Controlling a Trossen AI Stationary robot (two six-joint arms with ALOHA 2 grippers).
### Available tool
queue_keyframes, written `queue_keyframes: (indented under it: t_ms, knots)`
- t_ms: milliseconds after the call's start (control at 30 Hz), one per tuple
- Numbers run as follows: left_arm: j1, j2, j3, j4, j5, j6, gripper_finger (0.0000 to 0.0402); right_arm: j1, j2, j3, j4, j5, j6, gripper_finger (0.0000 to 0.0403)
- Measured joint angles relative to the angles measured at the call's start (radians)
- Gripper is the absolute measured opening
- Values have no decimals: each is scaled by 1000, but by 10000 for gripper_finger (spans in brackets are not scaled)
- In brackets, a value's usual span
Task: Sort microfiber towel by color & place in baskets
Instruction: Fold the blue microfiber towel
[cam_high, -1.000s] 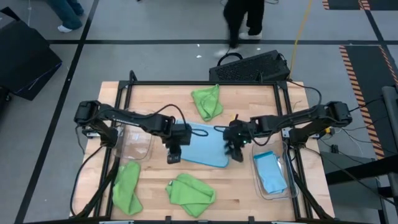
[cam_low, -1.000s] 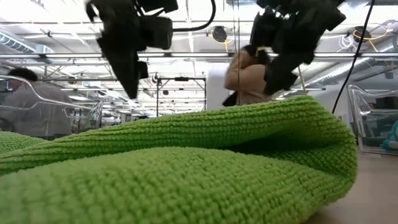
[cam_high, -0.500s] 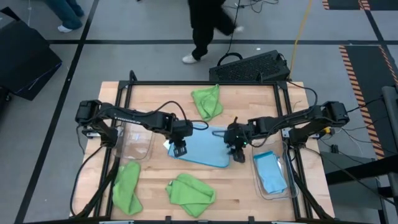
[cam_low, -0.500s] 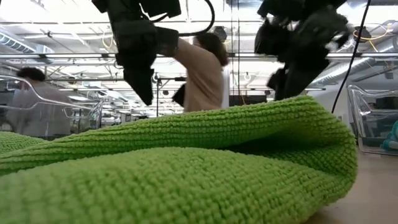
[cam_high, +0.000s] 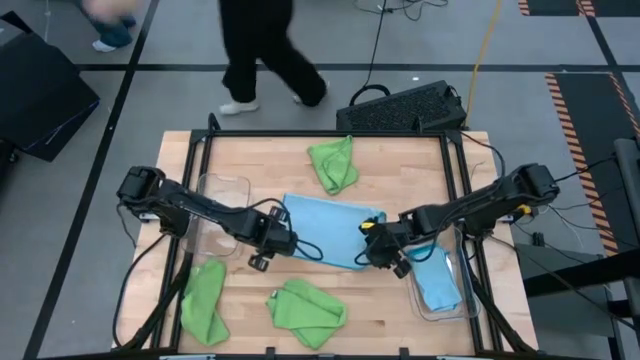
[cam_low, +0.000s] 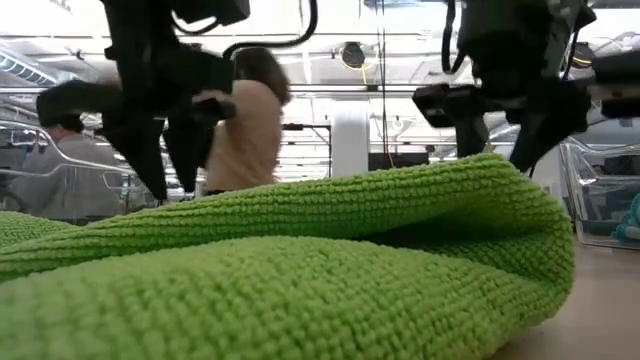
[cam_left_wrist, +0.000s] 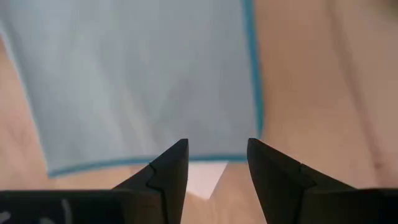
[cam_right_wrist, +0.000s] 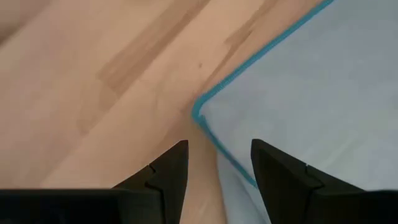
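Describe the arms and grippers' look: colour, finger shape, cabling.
Both arms are dark, slim and jointed, with black cables looping along them. The left gripper and right gripper each have two matte black, wedge-shaped fingers tapering to points. A small yellow mark sits near the right wrist.

Light falls evenly and brightly from overhead, so the wooden tabletop (cam_high: 250, 150) shows only short, soft shadows under the arms. In the low view, ceiling fixtures blow out to white glare behind the dark arms, which read almost as silhouettes. There a lime green towel (cam_low: 300, 270) fills the near field, its weave sharp in the middle and softening toward the bottom edge. A person (cam_high: 262, 50) walking past the tabletop is smeared by motion in both the high and low views. Both wrist views are soft: the light blue towel (cam_left_wrist: 137, 74) and wood grain blur, while the dark fingers (cam_left_wrist: 166, 177) stay crisp.
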Motion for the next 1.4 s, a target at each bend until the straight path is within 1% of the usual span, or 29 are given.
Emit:
queue_keyframes:
  t_ms: [100, 200, 300, 400, 467, 633, 700, 800, 1033, 1233, 1300, 1400]
  knots:
    - [1, 0, -23, -4, -13, -28, 168, 0, 28, -1, 14, -2, -34, 162]
    - [-6, 0, -25, -16, -25, -30, 168, 0, 58, -1, 38, 1, -36, 139]
    - [-15, 0, -24, -25, -50, -29, 168, 0, 72, -1, 67, 1, -18, 91]
    - [-22, 0, -24, -33, -52, -29, 168, 0, 72, -1, 80, 1, 14, 26]
    - [-29, 0, -28, -27, -53, -22, 168, 0, 73, -1, 76, 2, 47, 9]
    - [-55, 0, -57, -22, -53, 31, 168, -1, 70, -1, 83, 5, 135, 3]
    - [-66, 0, -77, -19, -48, 45, 168, -1, 59, -1, 97, 28, 173, 3]
    - [-84, 0, -114, 22, -14, 53, 168, -10, 33, -1, 117, 30, 230, 2]
    - [-100, 0, -178, 169, -34, -29, 168, -41, -3, 0, 151, 30, 296, 1]
    - [-99, 4, -195, 195, -41, -73, 165, -42, -6, -1, 147, 26, 307, 1]
    - [-99, 3, -200, 199, -29, -71, 149, -42, -6, -1, 149, 26, 317, 1]
    - [-99, 3, -209, 213, -19, -76, 95, -42, -6, -1, 163, 26, 320, 1]
